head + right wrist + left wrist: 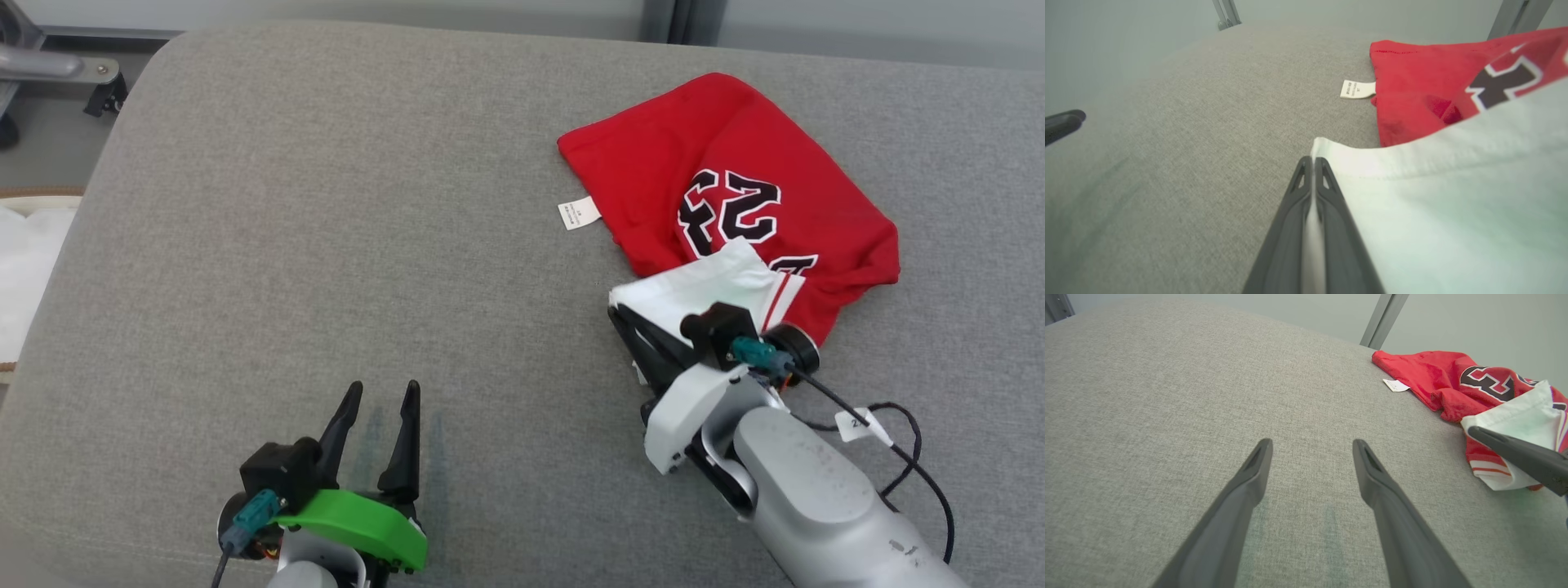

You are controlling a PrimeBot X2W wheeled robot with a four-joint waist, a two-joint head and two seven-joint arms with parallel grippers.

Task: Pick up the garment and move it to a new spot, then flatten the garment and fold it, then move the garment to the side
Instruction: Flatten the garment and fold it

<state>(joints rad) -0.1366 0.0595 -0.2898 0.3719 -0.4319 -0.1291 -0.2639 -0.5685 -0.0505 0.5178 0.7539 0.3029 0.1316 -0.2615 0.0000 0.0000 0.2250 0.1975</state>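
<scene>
The garment (735,196) is a red jersey with a black-and-white number and a white sleeve, lying crumpled at the right of the grey cushion (326,245). My right gripper (624,314) is shut on the garment's white edge; in the right wrist view its fingers (1312,171) pinch a thin fold of the white cloth (1453,196). My left gripper (382,400) stands open over bare cushion at the lower left, well away from the garment (1453,381), with nothing between its fingers (1310,453). The right gripper's finger (1515,453) lies across the white cloth in the left wrist view.
A white label (578,213) sticks out from the garment's left edge. The cushion's rounded corner is at the upper left, with floor and a metal frame (57,69) beyond. A white cloth (24,261) lies off the left side.
</scene>
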